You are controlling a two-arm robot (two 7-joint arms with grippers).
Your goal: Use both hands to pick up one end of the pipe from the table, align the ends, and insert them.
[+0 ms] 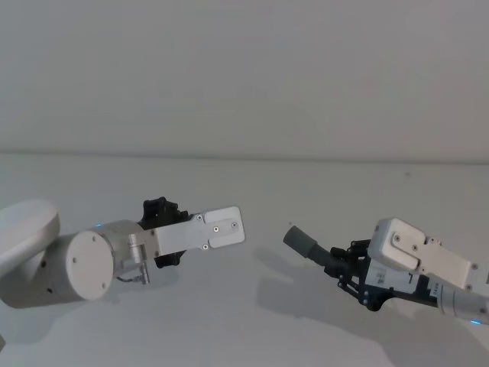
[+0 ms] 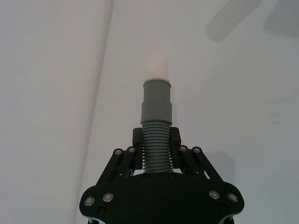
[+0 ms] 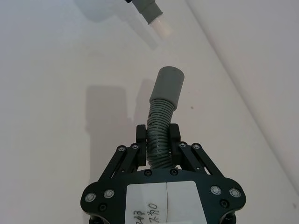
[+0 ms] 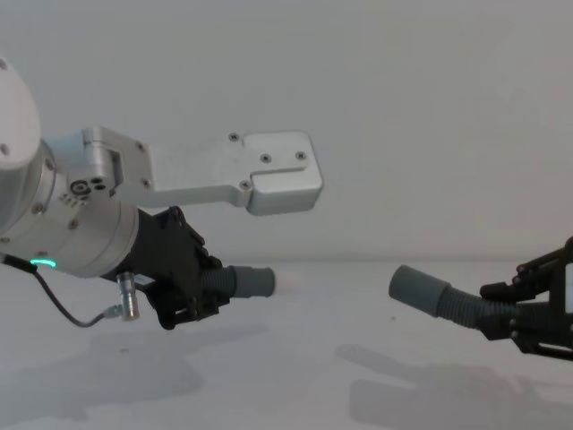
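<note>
Both pipe pieces hang above the white table (image 4: 295, 385), their ends facing each other across a gap. My left gripper (image 4: 199, 288) (image 2: 156, 138) is shut on the ribbed body of one pipe piece (image 2: 155, 154). Its grey cuff (image 4: 252, 282) (image 2: 156, 100) carries a pale tip (image 2: 157, 67) and points right. My right gripper (image 4: 524, 315) (image 3: 158, 134) (image 1: 357, 277) is shut on the other ribbed pipe piece (image 3: 158, 126). That piece's grey cuff (image 4: 417, 291) (image 3: 168, 84) (image 1: 299, 241) points left and slightly up. The left piece's end (image 3: 150, 10) shows far off in the right wrist view.
The left arm's silver camera bracket (image 1: 202, 229) (image 4: 233, 170) sticks out over its gripper (image 1: 162, 212) and covers that pipe piece in the head view. A thin cable (image 4: 81, 313) loops under the left wrist. A pale wall (image 1: 244, 76) stands behind the table.
</note>
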